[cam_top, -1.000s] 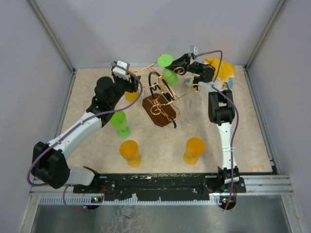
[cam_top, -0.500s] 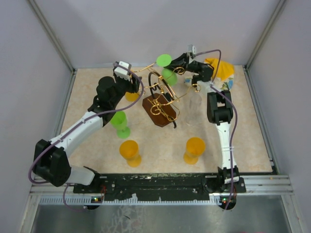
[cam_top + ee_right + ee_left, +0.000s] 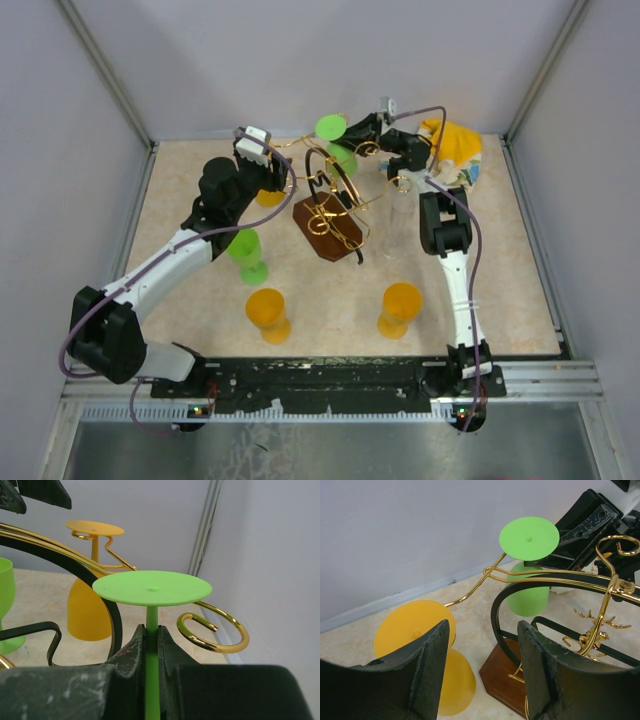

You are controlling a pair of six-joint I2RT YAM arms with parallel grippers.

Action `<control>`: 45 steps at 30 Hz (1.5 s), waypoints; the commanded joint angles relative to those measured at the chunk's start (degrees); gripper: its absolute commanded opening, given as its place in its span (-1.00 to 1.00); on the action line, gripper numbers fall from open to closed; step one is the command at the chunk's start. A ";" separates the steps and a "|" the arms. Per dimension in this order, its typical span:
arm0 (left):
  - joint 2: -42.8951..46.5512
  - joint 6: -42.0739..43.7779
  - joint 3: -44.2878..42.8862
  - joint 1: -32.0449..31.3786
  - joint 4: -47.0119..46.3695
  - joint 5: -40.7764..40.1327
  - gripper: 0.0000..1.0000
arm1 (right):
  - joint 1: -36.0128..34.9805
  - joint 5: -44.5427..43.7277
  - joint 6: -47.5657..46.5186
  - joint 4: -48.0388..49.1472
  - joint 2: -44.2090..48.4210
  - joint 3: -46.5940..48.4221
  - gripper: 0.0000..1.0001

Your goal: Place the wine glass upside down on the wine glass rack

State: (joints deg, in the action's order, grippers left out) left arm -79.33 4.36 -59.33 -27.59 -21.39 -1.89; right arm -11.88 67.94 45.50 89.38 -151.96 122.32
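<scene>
Right claw (image 3: 151, 636): pressed together on the thin stem of the bright green plastic wine glass (image 3: 151, 587), just under its round foot; the glass is held upside down, foot on top.
Left claw (image 3: 482, 672): spread wide, holding nothing and touching nothing; it hangs at the far left of the rack.
Green glass, place: at the far side of the gold wire wine glass rack with the dark brown wooden base (image 3: 325, 228). Its bowl is below a pair of gold rails and its foot is above them. In the left wrist view the foot (image 3: 529, 537) stands clear of the rails.
Hard to make out: the stem between the rails is hidden by the foot in the left wrist view, and the bowl is hidden by the fingers in the right wrist view. A pale clear shape (image 3: 400, 215) at the right of the rack may be another glass; I cannot tell. A yellow crumpled thing (image 3: 455, 145) in the far right corner cannot be identified.
Rack load: an orange plastic wine glass (image 3: 412, 625) hangs upside down from the far-left arm, partly covered by the left arm in the top view.
On the surface: a second green glass (image 3: 245, 250) stands upright left of the base; two orange glasses (image 3: 268, 312) (image 3: 400, 305) stand near the front.
</scene>
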 commanded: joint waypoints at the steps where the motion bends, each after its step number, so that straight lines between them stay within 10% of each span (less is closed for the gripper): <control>1: 0.01 0.75 -1.75 0.19 -0.43 0.64 0.26 | -0.27 -3.24 -3.80 5.73 1.40 0.17 -1.00; 45: 0.05 1.25 -2.23 0.26 0.29 0.92 0.26 | 0.35 -29.19 -32.50 -6.82 16.07 -24.35 -1.00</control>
State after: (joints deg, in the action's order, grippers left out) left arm -79.42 5.41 -59.99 -27.59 -20.73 -1.89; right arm -12.60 42.68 15.99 80.88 -142.08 99.68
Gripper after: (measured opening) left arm 0.632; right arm 0.055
